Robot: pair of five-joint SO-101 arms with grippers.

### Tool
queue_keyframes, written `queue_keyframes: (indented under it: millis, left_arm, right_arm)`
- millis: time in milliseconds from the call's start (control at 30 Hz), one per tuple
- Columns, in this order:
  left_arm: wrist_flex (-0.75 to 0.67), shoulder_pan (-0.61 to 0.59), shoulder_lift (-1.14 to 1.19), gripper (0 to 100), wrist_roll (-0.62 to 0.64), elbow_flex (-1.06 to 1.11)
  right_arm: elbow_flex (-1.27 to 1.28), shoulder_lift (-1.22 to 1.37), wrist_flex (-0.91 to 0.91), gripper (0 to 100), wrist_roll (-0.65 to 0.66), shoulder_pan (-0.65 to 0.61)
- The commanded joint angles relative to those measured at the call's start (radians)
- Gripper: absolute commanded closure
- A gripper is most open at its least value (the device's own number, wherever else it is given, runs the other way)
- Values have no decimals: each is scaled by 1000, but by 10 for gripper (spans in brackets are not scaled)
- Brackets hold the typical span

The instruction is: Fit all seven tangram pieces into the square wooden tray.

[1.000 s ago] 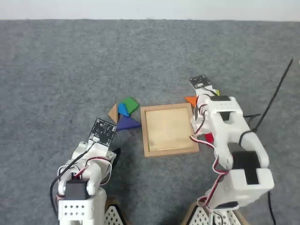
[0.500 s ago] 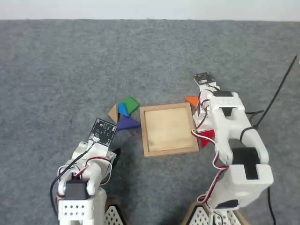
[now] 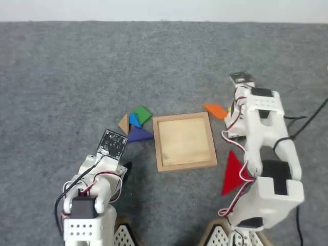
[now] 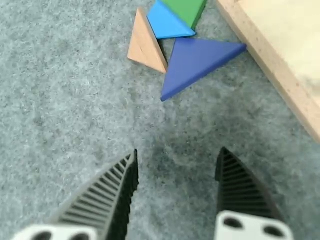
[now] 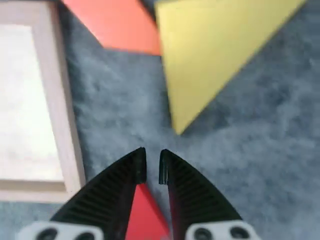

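Status: square wooden tray (image 3: 157,143) sits mid-table, empty, all seven pieces outside it.

Left of tray, clustered and touching: green square (image 3: 143,114), small blue triangle (image 3: 134,120), tan triangle (image 3: 123,123), dark blue triangle (image 3: 138,135), whose tip is touching or almost touching the tray rim. Right of tray: orange parallelogram (image 3: 216,110) at the far corner, large yellow triangle (image 5: 210,55) just beside it, large red triangle (image 3: 233,171) off the near-right corner.

Right gripper (image 5: 152,160): jaws almost closed, hairline gap, holding nothing, low over grey carpet (image 3: 77,77) between the yellow and red pieces. Left gripper (image 4: 178,151): jaws wide apart, empty, on the near side of the dark blue triangle.

My read: right arm is lining up on a big triangle.

- Spread the jaws before going lower.
- Pieces lie flat on pile, so straddle a corner and pinch across two edges.
- Orange sits tight against yellow. Approach from yellow's free side.
- Seat big triangles first, long edge against the rim, short edges along the tray diagonals.
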Motion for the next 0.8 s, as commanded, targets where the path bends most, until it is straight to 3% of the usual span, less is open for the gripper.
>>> queue_keyframes:
  millis: [0, 167, 267, 333, 567, 767]
  left_arm:
    - [9, 3, -21, 755, 8, -5]
    - [9, 3, -21, 755, 8, -5]
    - [9, 3, -21, 755, 8, -5]
    - [9, 3, -21, 755, 8, -5]
    - [9, 3, -21, 755, 8, -5]
    - [9, 3, -21, 755, 8, -5]
  right_arm:
    - [11, -153, 56, 950, 18, 39]
    - [330, -555, 45, 937, 18, -47]
    - [453, -673, 38, 857, 54, -111]
    - [489, -662, 64, 817, 126, -137]
    - [560, -615, 134, 816, 333, -196]
    - [598, -545, 124, 816, 381, -194]
